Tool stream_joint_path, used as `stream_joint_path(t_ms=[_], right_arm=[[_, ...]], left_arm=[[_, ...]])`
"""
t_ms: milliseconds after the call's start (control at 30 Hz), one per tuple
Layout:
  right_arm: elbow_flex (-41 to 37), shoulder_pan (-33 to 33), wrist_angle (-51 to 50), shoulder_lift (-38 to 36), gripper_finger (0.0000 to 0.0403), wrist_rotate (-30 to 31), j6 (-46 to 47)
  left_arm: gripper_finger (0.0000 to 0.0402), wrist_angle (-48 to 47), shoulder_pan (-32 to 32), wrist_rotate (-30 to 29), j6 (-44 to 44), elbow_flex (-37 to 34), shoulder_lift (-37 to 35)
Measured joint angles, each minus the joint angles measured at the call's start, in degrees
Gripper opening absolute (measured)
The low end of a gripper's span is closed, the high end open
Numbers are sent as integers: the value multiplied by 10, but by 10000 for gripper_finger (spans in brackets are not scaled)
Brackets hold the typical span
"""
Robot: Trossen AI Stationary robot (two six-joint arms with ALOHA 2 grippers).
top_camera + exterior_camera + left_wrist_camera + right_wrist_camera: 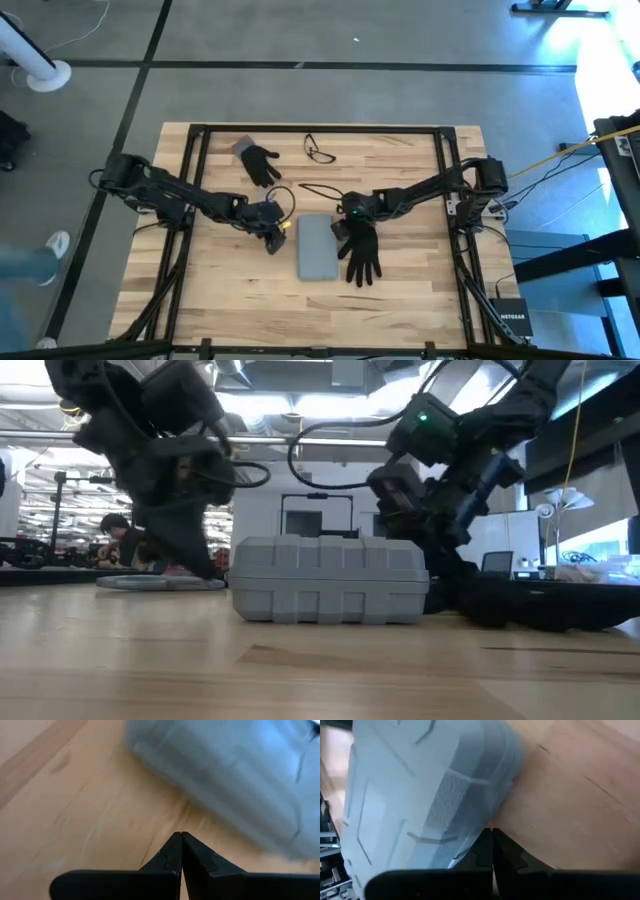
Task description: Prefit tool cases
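The blue-grey tool case (pixel 318 250) lies shut and flat on the wooden table, mid-table; the low view shows its ribbed near end (pixel 328 580). My left gripper (pixel 277 243) is shut and slants down just left of the case. In the left wrist view its tips (pixel 181 836) hover over bare wood, a strip of table short of the case (pixel 240 770). My right gripper (pixel 340 230) is shut too and slants down at the case's right side near its far corner, with its tips (pixel 491 831) right beside the case wall (pixel 470 810). My right gripper's shut fingertips (pixel 487 837) stand against the lower edge of the case's right long side (pixel 475 827), near the far corner, slanting down from the table's right. I cannot tell whether they touch it. The case rests flat on the table.
A black glove (pixel 362 255) lies on the table right of the case, under my right arm. A second black glove (pixel 260 165) and a small grey bar (pixel 243 147) lie at the far left, glasses (pixel 320 151) at the far middle. A black cable (pixel 315 188) loops behind the case.
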Motion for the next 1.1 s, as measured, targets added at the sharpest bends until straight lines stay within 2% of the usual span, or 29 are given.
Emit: stream_joint_path(t_ms=[67, 267, 533, 733, 833, 1100], right_arm=[[8, 0, -14, 1, 0, 0, 3], [11, 7, -45, 2, 0, 9, 14], [11, 32, -42, 1, 0, 61, 41], [11, 47, -26, 6, 0, 86, 71], [10, 53, -3, 15, 0, 81, 85], [7, 49, 21, -1, 0, 56, 98]], left_arm=[[0, 33, 0, -7, -8, 0, 21], [0, 38, -8, -10, -53, 0, 59], [0, 118, -42, -41, -58, 2, 105], [0, 154, -51, -65, -105, 3, 133], [0, 166, -54, -90, -99, 6, 135], [0, 146, -54, -101, -99, 7, 135]])
